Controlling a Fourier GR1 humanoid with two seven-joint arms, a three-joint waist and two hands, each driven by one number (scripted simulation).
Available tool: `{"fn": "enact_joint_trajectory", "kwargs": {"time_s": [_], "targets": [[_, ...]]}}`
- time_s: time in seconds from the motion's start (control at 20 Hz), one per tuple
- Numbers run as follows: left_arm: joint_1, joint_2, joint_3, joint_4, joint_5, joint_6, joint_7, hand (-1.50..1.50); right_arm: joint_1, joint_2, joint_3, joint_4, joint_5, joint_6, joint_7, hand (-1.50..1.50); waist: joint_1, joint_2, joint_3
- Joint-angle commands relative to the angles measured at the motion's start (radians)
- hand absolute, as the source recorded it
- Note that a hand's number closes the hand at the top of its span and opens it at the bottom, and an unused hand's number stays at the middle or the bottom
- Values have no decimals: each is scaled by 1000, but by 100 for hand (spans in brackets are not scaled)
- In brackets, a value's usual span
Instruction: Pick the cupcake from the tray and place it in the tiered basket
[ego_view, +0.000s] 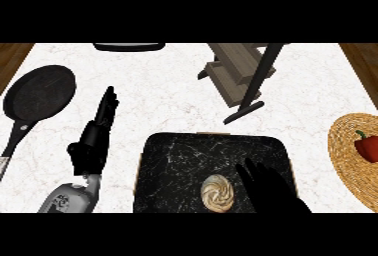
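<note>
A cupcake (218, 193) with swirled cream frosting sits on the black marbled tray (192, 155), near its front edge. My right hand (269, 190) lies over the tray just right of the cupcake, fingers straight and open, not touching it as far as I can see. The tiered basket (240, 70), a wooden stand with a dark post, is at the back, beyond the tray. My left hand (96, 137) rests open left of the tray, fingers pointing away from me.
A black frying pan (37, 92) lies at the far left. A woven plate (354, 155) with a red pepper (367, 146) sits at the right edge. A dark rounded object (128, 46) shows at the back edge.
</note>
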Motion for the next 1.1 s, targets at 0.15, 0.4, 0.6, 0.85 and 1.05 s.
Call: {"fn": "enact_joint_trajectory", "kwargs": {"time_s": [0.15,0.4,0.6,0.85,1.05], "targets": [[16,-6,-17,-76,-45,7,70,0,57,138,5,-5,99,71,171,-150,2,1,1],[44,-22,17,-31,-31,-24,-19,0,109,206,-11,52,157,96,98,-150,3,3,1],[23,-3,54,-9,-14,-68,-10,0,109,294,-17,71,174,150,116,-150,4,3,1],[39,-24,47,-44,-35,-68,13,0,183,274,-71,181,184,98,-46,-150,3,4,2],[-7,-24,102,56,-21,-106,-65,0,118,372,-107,168,173,214,31,-150,1,6,1]]}}
